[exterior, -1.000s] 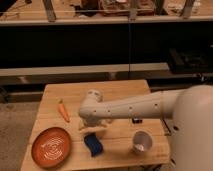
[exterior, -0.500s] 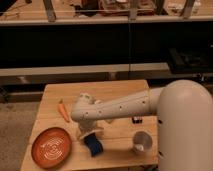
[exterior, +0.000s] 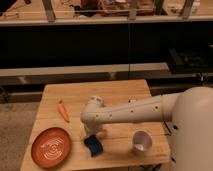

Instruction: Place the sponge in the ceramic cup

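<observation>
Jaws had dropped over the past second onto dark blue rectangular sponge [exterior: 93, 146], front edge of light wooden surface [exterior: 120, 95]; grip state untellable | white ceramic cup [exterior: 142, 141] near front-right corner, sponge lay outside it | pickup judged underway

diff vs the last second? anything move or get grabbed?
The arm swung left, then partway back, and dipped; the gripper now hangs just above the sponge. Nothing lifted or let go. Sponge, ceramic cup, carrot and orange plate lie where they were.
</observation>
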Robot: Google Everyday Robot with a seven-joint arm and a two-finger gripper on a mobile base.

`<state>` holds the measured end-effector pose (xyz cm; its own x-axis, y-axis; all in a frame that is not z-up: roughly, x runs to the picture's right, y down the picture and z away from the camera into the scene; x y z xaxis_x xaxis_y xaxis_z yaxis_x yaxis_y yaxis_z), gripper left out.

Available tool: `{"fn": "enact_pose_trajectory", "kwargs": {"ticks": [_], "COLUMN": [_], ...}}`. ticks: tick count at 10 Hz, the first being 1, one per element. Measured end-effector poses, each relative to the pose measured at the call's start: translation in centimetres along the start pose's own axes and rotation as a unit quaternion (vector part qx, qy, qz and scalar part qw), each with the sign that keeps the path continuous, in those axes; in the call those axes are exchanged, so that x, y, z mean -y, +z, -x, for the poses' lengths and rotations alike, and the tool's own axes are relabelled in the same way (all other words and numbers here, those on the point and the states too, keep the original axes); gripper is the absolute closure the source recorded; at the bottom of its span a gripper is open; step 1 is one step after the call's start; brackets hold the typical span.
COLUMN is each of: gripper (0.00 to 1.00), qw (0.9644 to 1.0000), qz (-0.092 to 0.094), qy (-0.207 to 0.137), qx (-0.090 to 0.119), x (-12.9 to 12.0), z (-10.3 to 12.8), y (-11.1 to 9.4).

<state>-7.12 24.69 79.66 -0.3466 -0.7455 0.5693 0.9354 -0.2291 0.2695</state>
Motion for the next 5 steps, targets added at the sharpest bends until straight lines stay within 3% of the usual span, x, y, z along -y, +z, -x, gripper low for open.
{"fn": "enact_pose_trajectory", "kwargs": {"ticks": [2, 5], "gripper": [0.2, 0.2], "qw": [0.9996, 0.9983], "qz": [-0.005, -0.013], "qy": [-0.018, -0.053], "qx": [0.019, 0.021], "x": [-0.2, -0.2], "z": [0.3, 1.1], "y": [0.2, 0.2]}}
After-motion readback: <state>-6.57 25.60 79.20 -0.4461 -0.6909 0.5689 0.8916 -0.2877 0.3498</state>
